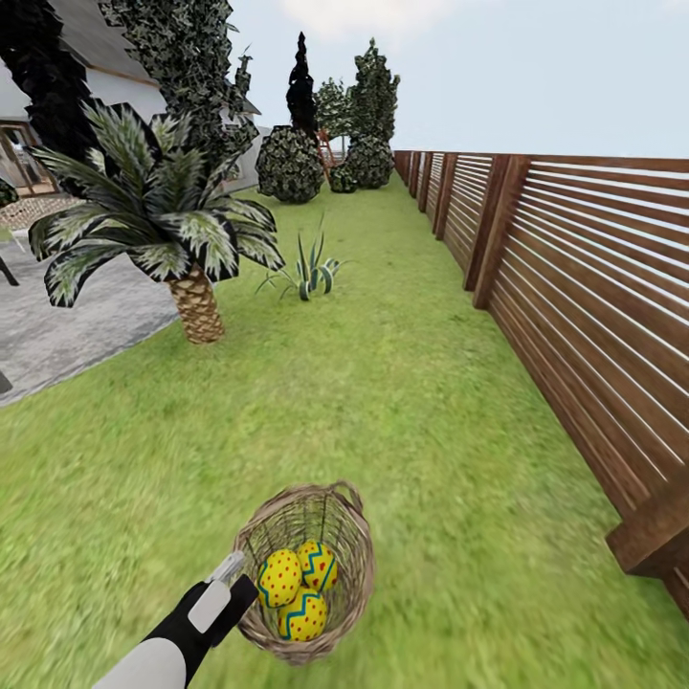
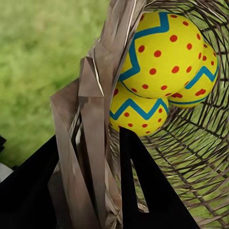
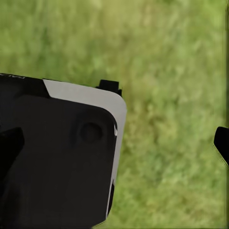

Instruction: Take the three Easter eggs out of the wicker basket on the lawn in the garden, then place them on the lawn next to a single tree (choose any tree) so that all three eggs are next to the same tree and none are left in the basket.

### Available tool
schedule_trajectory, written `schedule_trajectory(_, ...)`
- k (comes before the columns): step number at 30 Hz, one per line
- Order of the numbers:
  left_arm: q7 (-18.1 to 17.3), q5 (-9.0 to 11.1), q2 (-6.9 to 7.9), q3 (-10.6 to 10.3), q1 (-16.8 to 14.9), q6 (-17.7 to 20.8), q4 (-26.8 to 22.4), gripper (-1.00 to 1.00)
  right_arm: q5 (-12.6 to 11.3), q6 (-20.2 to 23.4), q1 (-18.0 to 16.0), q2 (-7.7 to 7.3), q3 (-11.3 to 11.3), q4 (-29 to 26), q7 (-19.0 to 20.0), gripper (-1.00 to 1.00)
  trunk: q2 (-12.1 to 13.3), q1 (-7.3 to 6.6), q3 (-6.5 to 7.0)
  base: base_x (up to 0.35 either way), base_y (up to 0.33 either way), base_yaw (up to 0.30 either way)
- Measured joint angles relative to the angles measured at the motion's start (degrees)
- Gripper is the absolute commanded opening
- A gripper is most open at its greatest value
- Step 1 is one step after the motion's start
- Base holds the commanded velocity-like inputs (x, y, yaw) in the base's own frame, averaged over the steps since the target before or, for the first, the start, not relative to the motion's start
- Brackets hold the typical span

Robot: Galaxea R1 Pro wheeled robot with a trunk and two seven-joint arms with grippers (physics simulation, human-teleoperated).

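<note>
Left gripper [image 2: 102,191]: closed on the rim of the wicker basket [image 1: 340,522], one dark finger outside the wall and one inside, the woven edge pinched between them.
Why so held: a rim pinch lets the whole basket travel with its load, which looks like carrying toward a tree rather than picking eggs singly.
Easter eggs [image 1: 299,582]: all three lie inside the basket, just beyond the left fingertips, heaped and touching each other; in the left wrist view the nearest one [image 2: 160,55] sits against the wall.
Right gripper [image 3: 167,138]: over bare lawn [image 3: 167,47]; only one finger tip shows clearly, so I cannot tell how wide it stands.
Ahead of the gripper: a palm [image 1: 196,301] and the fence [image 1: 593,316], well apart from the basket.
Progress: early; no egg is out yet.
</note>
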Motion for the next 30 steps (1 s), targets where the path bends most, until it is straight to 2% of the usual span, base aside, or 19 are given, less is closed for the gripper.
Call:
schedule_trajectory(5, 0.0, 0.0, -0.01, 0.0, 0.0, 0.0, 0.0, -1.00, 0.0, 0.0, 0.0, 0.00, 0.0, 0.0, 0.0, 1.00, 2.0, -1.10, 0.90, 0.328, 0.000, -0.150)
schedule_trajectory(27, 0.0, 0.0, -0.08, 0.0, 0.0, 0.1, 0.0, -1.00, -0.2, 0.1, 0.0, 0.27, 0.0, -0.1, 0.1, 1.00, 10.8, -5.94, 4.86, 0.328, 0.000, -0.001)
schedule_trajectory(30, 0.0, -0.1, -0.13, 0.0, 0.0, 0.1, 0.0, -1.00, -0.1, 0.6, 0.1, 0.79, -0.1, 0.6, 0.5, 1.00, 12.1, -6.60, 5.40, 0.328, 0.000, 0.000)
